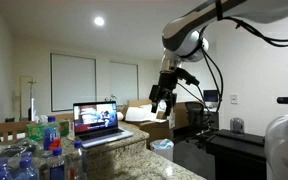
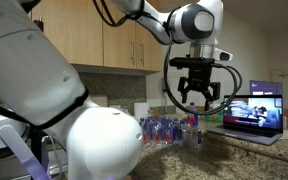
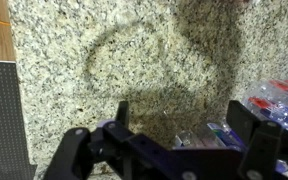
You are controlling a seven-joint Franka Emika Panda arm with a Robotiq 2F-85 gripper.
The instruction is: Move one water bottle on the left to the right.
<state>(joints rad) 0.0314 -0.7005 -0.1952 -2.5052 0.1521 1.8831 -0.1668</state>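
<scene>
Several small clear water bottles with blue label bands (image 1: pixel 52 150) stand in a cluster on the granite counter; they also show in an exterior view (image 2: pixel 170 128). In the wrist view a few of them (image 3: pixel 220 133) lie between and behind my fingers, far below. My gripper (image 1: pixel 163 102) (image 2: pixel 197 97) hangs well above the counter, beside the bottle cluster and near the laptop. In the wrist view the gripper (image 3: pixel 184 122) is open and empty, with bare granite under it.
An open laptop (image 1: pixel 98 122) (image 2: pixel 255 112) sits on the counter next to the bottles; it shows in the exterior views. Red-marked bottles (image 3: pixel 278 100) lie at the right. A green container (image 1: pixel 36 130) stands behind the cluster. A white bin (image 1: pixel 161 149) is on the floor.
</scene>
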